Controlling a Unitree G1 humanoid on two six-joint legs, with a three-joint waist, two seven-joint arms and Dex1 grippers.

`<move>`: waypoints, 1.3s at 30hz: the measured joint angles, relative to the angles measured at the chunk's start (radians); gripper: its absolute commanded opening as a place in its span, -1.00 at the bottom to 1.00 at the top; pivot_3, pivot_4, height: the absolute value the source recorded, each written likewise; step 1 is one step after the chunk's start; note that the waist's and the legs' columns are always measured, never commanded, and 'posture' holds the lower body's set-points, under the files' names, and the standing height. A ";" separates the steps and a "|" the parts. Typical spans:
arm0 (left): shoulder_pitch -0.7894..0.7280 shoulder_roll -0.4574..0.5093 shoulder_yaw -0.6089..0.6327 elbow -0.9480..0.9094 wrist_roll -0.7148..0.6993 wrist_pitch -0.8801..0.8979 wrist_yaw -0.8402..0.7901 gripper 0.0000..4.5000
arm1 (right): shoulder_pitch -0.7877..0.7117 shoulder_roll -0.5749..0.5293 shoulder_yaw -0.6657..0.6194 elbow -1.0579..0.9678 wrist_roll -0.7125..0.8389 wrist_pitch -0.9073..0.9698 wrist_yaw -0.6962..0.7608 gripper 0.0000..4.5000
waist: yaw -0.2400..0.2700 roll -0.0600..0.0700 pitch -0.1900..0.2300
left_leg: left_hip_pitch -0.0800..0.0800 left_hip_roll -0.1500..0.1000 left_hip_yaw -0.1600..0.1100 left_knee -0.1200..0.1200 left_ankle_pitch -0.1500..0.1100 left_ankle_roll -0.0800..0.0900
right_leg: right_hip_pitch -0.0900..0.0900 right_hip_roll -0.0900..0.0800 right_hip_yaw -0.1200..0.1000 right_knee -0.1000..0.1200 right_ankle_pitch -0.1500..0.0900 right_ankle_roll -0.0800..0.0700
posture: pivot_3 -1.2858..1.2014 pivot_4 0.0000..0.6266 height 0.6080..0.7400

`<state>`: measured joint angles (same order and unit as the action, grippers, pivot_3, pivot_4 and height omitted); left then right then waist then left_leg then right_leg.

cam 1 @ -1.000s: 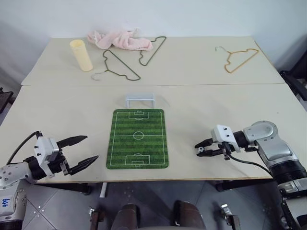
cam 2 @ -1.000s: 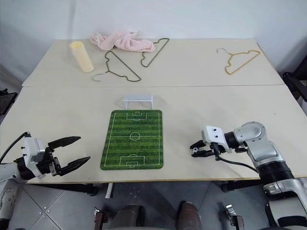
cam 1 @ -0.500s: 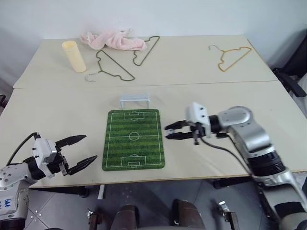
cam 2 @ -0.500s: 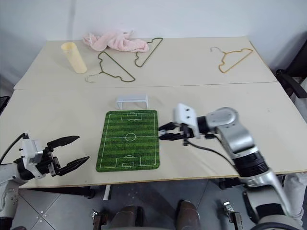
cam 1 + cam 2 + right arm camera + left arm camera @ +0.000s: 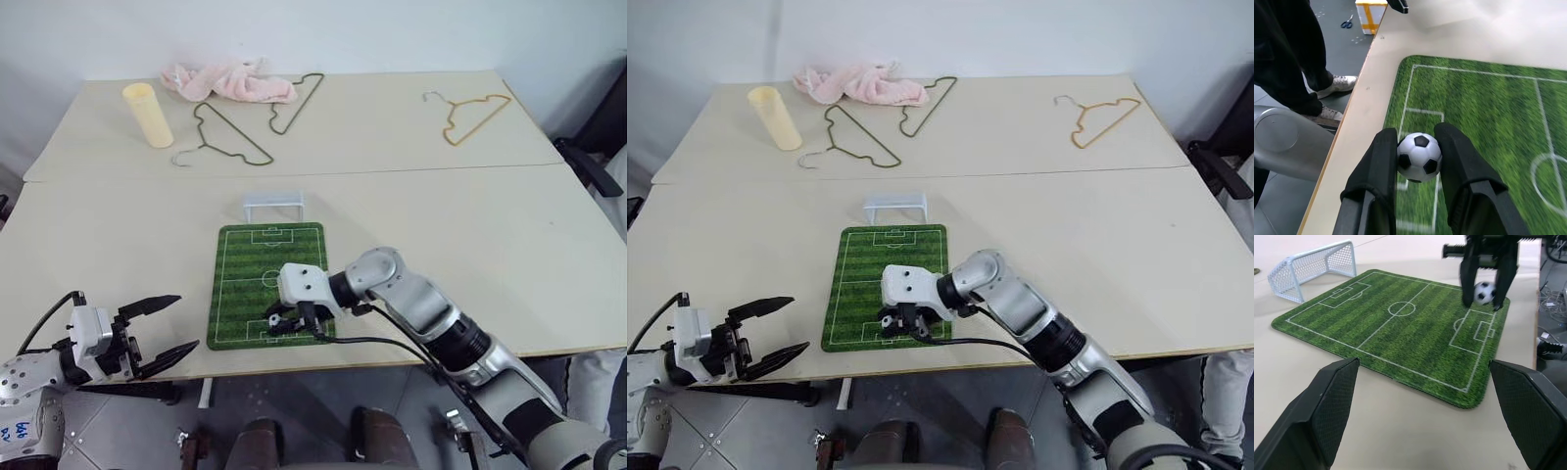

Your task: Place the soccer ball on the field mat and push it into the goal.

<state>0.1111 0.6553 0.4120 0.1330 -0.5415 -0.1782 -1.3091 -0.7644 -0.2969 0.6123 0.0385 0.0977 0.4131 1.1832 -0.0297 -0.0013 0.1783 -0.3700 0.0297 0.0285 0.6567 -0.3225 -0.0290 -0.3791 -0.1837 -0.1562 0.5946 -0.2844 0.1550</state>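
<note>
Soccer ball (image 5: 1419,156): clamped in right gripper (image 5: 1420,164), above near penalty box of field mat (image 5: 240,294). Left gripper (image 5: 157,325): spread, empty. Lower gently before release; keep aligned with goal (image 5: 273,206).

A pink towel (image 5: 230,80), cream cup (image 5: 148,115) and three hangers lie on the table (image 5: 509,225).

Two pale tables (image 5: 470,225) stand edge to edge. On the near one lies the mat (image 5: 269,284), under the right jaws and right of the left jaws; the goal (image 5: 273,206) stands just beyond its far edge. On the far table, well beyond both jaws, lie a cream cylinder (image 5: 147,114), a pink cloth (image 5: 227,80), two dark hangers (image 5: 230,135) and a tan hanger (image 5: 462,112).
</note>
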 measured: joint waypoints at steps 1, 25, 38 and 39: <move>0.000 0.000 0.001 0.000 -0.002 0.000 -0.002 1.00 | -0.004 0.005 0.005 0.012 -0.003 -0.012 0.005 -0.62 | 0.001 0.000 0.000 | 0.000 0.000 0.000 0.000 0.000 0.000 | 0.000 0.000 0.000 0.000 0.000 0.000 | 0.03 -0.52 1.00; -0.027 0.007 0.008 0.040 -0.005 -0.027 0.006 1.00 | -0.010 0.048 0.008 0.164 -0.057 -0.137 0.061 0.09 | -0.001 0.000 0.000 | 0.000 0.000 0.000 0.000 0.000 0.000 | 0.000 0.000 0.000 0.000 0.000 0.000 | 0.03 -0.52 1.00; -0.081 0.007 0.000 0.069 -0.004 -0.027 0.019 1.00 | -0.033 0.035 -0.055 0.081 -0.015 -0.103 0.096 0.09 | -0.001 0.000 0.000 | 0.000 0.000 0.000 0.000 0.000 0.000 | -0.001 0.000 0.000 0.001 0.000 0.000 | 0.03 -0.52 1.00; -0.083 0.007 -0.001 0.074 -0.004 -0.027 0.019 1.00 | -0.043 0.035 -0.066 0.076 -0.011 -0.090 0.090 0.09 | -0.001 0.000 0.000 | 0.000 0.000 0.000 0.000 0.000 0.000 | -0.001 0.000 0.000 0.001 0.000 0.000 | 0.03 -0.52 1.00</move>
<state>0.0276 0.6626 0.4110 0.2074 -0.5453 -0.2055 -1.2906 -0.8074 -0.2617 0.5461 0.1149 0.0865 0.3229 1.2730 -0.0305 -0.0015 0.1781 -0.3700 0.0300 0.0288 0.6567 -0.3227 -0.0292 -0.3797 -0.1835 -0.1560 0.5952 -0.2844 0.1548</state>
